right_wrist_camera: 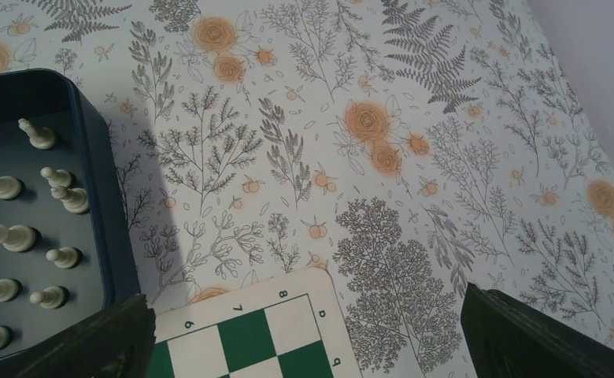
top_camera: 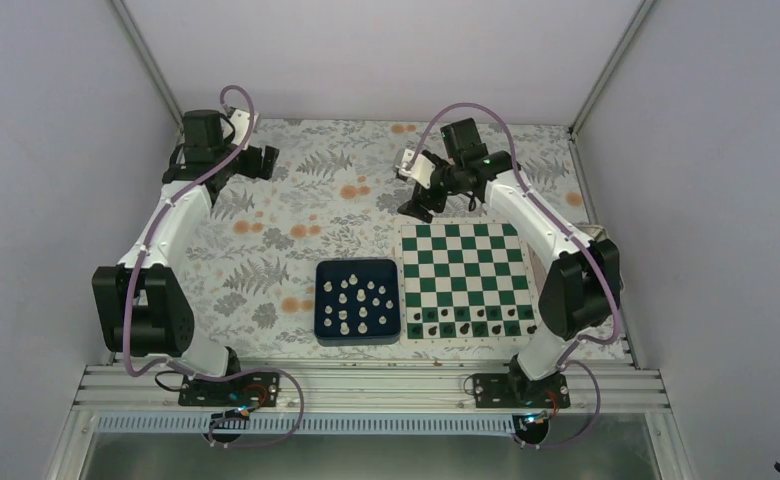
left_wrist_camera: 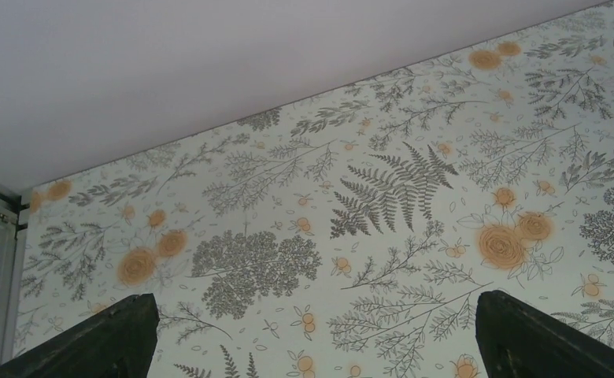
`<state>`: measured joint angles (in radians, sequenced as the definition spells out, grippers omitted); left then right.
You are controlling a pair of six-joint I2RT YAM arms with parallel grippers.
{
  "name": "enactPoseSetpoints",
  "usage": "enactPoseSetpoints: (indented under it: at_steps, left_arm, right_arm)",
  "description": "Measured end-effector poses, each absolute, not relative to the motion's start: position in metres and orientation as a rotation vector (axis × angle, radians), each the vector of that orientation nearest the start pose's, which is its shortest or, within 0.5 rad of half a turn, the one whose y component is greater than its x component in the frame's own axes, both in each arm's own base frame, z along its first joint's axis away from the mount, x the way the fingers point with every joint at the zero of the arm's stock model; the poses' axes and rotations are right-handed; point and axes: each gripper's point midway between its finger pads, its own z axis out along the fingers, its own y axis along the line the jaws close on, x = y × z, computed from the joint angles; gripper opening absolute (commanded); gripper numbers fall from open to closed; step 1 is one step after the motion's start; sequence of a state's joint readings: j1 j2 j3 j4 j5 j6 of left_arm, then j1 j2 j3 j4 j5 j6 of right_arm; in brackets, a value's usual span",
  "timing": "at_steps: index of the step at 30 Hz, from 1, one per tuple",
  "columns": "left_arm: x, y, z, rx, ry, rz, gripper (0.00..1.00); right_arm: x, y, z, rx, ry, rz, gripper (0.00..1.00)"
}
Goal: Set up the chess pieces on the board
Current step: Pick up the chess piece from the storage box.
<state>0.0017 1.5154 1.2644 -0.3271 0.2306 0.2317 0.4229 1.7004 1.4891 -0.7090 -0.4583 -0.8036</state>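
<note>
Sitting in a dark blue square tray (top_camera: 356,264), about sixteen tiny white plastic chess pieces (top_camera: 358,303) lie to the left of the right tool (right_wrist_camera: 308,315) and nearer the arm bases than it; none of them is on the square green-and-white checked board (top_camera: 463,270) with its cream border. A corner of that board shows right under this tool, and the tray wall shows just off its left finger. Small black pieces (top_camera: 471,321) fill the board's rows nearest the bases, while the rows closest to the tool are bare. Both fingers stand wide apart with nothing between them. The left tool (left_wrist_camera: 312,298) is likewise spread and empty, hovering over the floral-printed worktop (top_camera: 296,200) well away from the tray. By the look of it, the first pick has not begun. The next move calls for bringing the right tool back over the tray, lowering it over one piece and closing gently, minding the close-set neighbours.
</note>
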Motion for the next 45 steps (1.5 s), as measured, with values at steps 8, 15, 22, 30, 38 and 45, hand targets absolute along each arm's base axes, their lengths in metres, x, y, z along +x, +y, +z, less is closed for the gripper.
enactPoseSetpoints:
  at_steps: [8, 15, 22, 30, 38, 45]
  left_arm:
    - [0.460, -0.037, 0.241, 0.377, 2.105, -0.099, 1.00]
    - [0.460, -0.037, 0.241, 0.392, 2.102, -0.090, 1.00]
    - [0.460, -0.036, 0.241, 0.398, 2.102, -0.081, 1.00]
    - [0.461, -0.032, 0.240, 0.401, 2.103, -0.046, 1.00]
    - [0.461, -0.030, 0.241, 0.399, 2.101, -0.032, 1.00]
    - [0.460, -0.029, 0.234, 0.398, 2.115, -0.022, 1.00]
  right_arm:
    - [0.369, 0.253, 0.199, -1.557, 1.858, 0.373, 1.00]
    - [0.362, 0.259, 0.194, -1.595, 1.858, 0.358, 1.00]
    - [0.286, 0.313, 0.183, -1.828, 1.752, 0.424, 0.85]
    - [0.222, 0.349, 0.162, -2.016, 1.680, 0.459, 0.61]
    - [0.215, 0.342, 0.093, -2.145, 1.818, 0.345, 0.51]
    - [0.209, 0.346, 0.079, -2.186, 1.823, 0.323, 0.48]
